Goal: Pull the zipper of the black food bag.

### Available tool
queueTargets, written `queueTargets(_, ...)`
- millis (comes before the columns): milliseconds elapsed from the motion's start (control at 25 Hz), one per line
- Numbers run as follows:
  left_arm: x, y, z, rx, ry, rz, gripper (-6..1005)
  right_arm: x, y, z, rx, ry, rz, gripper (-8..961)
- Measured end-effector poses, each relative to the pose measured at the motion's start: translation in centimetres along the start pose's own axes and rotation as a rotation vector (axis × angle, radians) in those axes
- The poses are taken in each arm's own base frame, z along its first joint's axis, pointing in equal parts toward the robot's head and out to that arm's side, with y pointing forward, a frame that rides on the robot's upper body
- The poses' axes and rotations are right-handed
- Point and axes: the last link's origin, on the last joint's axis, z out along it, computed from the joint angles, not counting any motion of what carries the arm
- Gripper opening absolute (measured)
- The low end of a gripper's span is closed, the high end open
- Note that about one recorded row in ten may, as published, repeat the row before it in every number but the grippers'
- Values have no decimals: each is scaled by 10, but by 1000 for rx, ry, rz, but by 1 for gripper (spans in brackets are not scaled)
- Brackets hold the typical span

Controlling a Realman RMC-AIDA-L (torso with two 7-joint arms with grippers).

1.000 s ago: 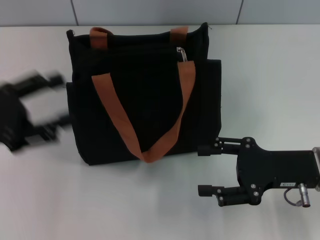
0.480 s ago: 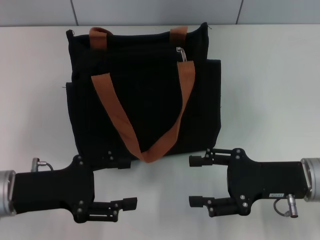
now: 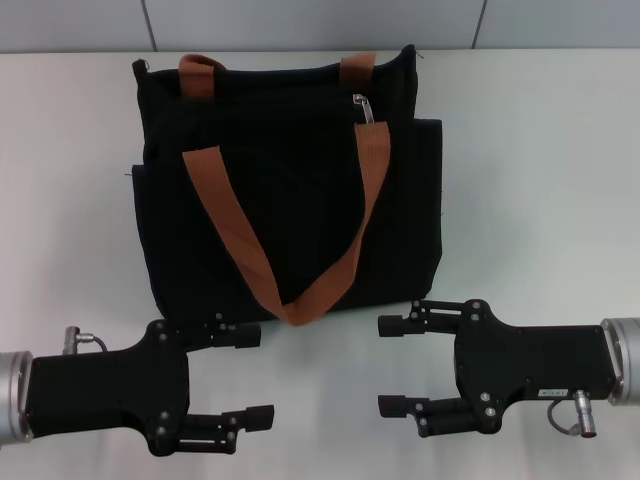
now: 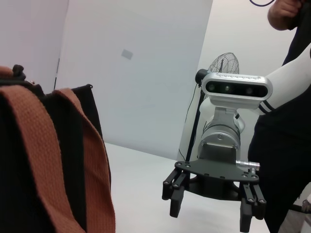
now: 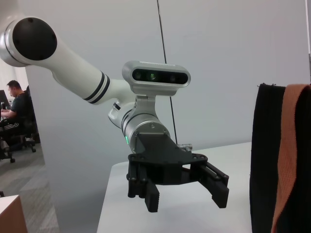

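Nearest the robot, the left pincer (image 3: pixel 248 372) and right pincer (image 3: pixel 392 366) hover low over the white tabletop (image 3: pixel 540 180), facing each other, both spread wide and holding nothing. Just beyond them the black food bag (image 3: pixel 290 190) stands upright, orange-brown straps (image 3: pixel 235 235) across its front. The zipper (image 3: pixel 364 108) sits near its far right top edge.
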Motion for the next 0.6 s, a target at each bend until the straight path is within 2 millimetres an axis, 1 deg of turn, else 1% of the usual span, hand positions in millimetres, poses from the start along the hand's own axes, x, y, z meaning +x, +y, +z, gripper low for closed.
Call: queueTargets(600, -1, 1, -1, -5, -4, -2, 832, -1, 1, 1, -6, -5, 3, 765)
